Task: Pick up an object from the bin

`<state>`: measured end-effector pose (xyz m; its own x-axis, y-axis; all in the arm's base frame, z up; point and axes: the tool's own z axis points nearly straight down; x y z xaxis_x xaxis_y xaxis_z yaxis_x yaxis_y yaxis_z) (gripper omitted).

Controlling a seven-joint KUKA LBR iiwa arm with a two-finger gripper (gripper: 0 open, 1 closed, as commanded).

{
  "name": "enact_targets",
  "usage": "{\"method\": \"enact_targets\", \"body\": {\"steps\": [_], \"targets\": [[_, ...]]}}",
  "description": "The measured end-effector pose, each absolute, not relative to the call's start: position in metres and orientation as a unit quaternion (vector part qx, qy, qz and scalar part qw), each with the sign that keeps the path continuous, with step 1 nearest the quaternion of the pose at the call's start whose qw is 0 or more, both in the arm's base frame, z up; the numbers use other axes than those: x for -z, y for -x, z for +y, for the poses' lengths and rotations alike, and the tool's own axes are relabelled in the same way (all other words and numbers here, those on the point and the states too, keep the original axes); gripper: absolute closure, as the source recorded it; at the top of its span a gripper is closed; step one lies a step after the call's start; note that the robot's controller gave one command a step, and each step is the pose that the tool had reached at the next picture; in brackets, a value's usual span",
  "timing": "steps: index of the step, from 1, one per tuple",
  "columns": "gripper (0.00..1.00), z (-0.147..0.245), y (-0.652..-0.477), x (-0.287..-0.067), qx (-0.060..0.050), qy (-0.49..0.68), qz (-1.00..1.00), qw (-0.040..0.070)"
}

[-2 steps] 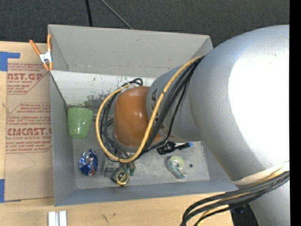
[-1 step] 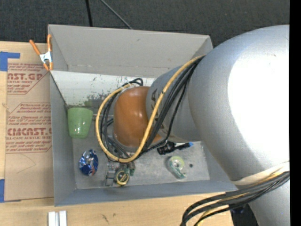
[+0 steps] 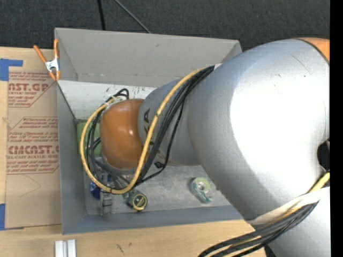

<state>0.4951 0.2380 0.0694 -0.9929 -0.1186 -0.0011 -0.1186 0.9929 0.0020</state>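
At the left, the grey metal bin (image 3: 66, 165) shows its sloping side wall. Just inside that wall, a green strip (image 3: 80, 134) of something peeks out at the edge of the floor, too covered by the robot to name. Over the left half of the bin hangs the robot's wrist, with its rounded orange cover (image 3: 120, 133) ringed by a loop of yellow and black cables (image 3: 151, 123) that trail back up along the arm. Below the cover, low in the bin's near left corner, a dark grey part of the gripper (image 3: 105, 201) reaches down to the floor. The wrist and cables hide the rest of it, so it cannot be told whether it stands wide or narrow, nor whether it has anything in it. A small blue bit (image 3: 95, 191) lies just beside it on the left. A little to its right, close to the near wall, a gold-rimmed round piece (image 3: 138, 201) rests on the floor, touching the bottom of the cable loop as seen from here. Farther right, well apart from the gripper, a pale green round piece (image 3: 201, 189) lies alone on the bare floor. The right side belongs to the big grey body of the arm (image 3: 268, 133), which covers the bin's right wall.
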Motion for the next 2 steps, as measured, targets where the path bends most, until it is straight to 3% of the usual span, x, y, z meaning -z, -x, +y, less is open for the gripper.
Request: {"method": "enact_targets", "body": {"steps": [1, 2], "targets": [[1.0, 0.237, -0.495, -0.069, -0.001, 0.058, 0.998, 0.0], [1.0, 0.216, -0.505, -0.225, -0.001, 0.069, 0.998, 0.005]]}}
